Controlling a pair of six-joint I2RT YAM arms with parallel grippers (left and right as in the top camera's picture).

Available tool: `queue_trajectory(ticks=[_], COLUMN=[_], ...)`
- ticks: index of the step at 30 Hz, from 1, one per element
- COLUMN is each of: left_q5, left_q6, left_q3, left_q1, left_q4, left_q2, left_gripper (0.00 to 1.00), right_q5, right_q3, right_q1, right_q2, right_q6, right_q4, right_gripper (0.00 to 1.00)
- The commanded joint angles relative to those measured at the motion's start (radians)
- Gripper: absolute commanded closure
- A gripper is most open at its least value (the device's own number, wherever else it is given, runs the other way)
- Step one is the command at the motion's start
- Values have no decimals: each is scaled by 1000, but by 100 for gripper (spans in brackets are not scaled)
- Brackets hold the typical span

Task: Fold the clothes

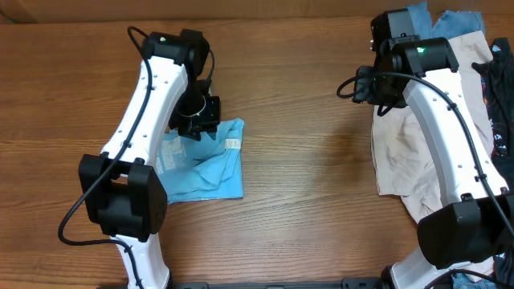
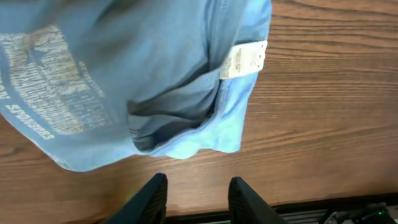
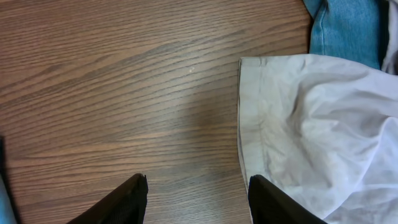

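The clothes in hand are a light blue T-shirt (image 1: 207,164) with pale printed lettering, lying folded and rumpled on the wooden table (image 1: 305,120) left of centre. Its white neck label (image 2: 244,60) shows near the shirt's right edge. My left gripper (image 1: 199,127) hovers over the shirt's upper middle part. In the left wrist view the left gripper (image 2: 198,186) is open, with only bare wood between its fingers, just off the shirt's (image 2: 155,81) hem. My right gripper (image 3: 199,186) is open over bare wood, beside the edge of a beige garment (image 3: 311,124).
A pile of loose garments lies at the right: the beige one (image 1: 405,152) spread out, a dusty blue one (image 1: 450,20) at the far corner, a black one (image 1: 502,88) at the edge. My right arm (image 1: 442,128) reaches across this pile.
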Motion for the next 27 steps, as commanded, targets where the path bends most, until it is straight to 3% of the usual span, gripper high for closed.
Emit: queue_trajectory(ticks=[1,7,11,13,17,21,27], left_q5=[-7,-137,-342,-338,-221,-133,-168], left_q6=[-6,-23,-152,-167,-164,-93,-72], left_q3=[-6,-6,-6,-6,-6,-11,-96], left_q1=[-5,19,51,86,186,230,238], left_q4=[2,-27,-89,-83,-39,17,97], left_q2=[5,5,5,5,5,5,5], left_gripper=[67,72,76,76,76,75,72], right_q5=[-5,-28,-328,-474,-565,-602,-645], right_q3=[3,3,3,2,-18,-77,-167], right_q1=[-5,-5,-3,11,74,176,344], right_q2=[-21,-21,-21,-21,-19,-11,31], right_q6=[-3,-16,-169,-258,-320,-321,-244], right_q4=[1,-2,-9,-23,-22,50,247], right_gripper=[44,44,45,46,45,44,44])
